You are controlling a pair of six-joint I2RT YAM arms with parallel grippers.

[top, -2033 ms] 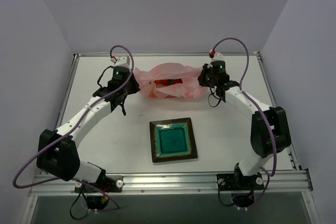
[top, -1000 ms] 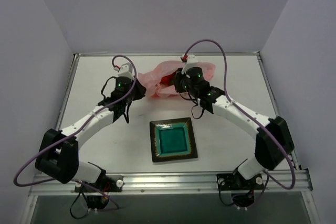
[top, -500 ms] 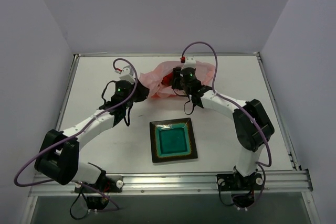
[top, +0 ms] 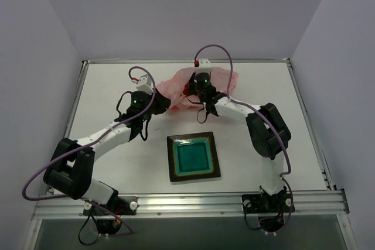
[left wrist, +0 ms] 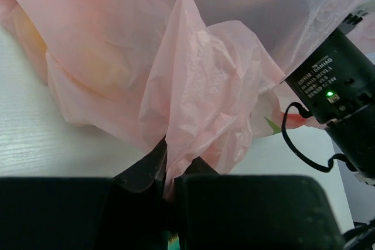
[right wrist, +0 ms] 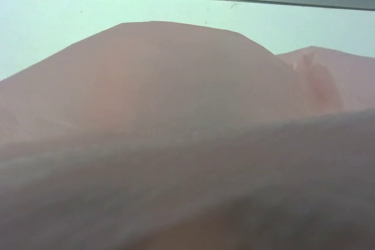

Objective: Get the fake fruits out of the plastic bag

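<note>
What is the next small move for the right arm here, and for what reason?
Probably the right gripper should ease a little further into the plastic bag toward the red fruit, then close on it. The left gripper is shut on a fold of the bag, so the bag is anchored. The right wrist view shows only pink plastic up close and no fruit.

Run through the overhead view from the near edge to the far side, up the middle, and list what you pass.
Silver metal rail along the near table edge → square teal dish with a dark rim → crinkly translucent pink plastic bag → pale lilac back wall.
</note>
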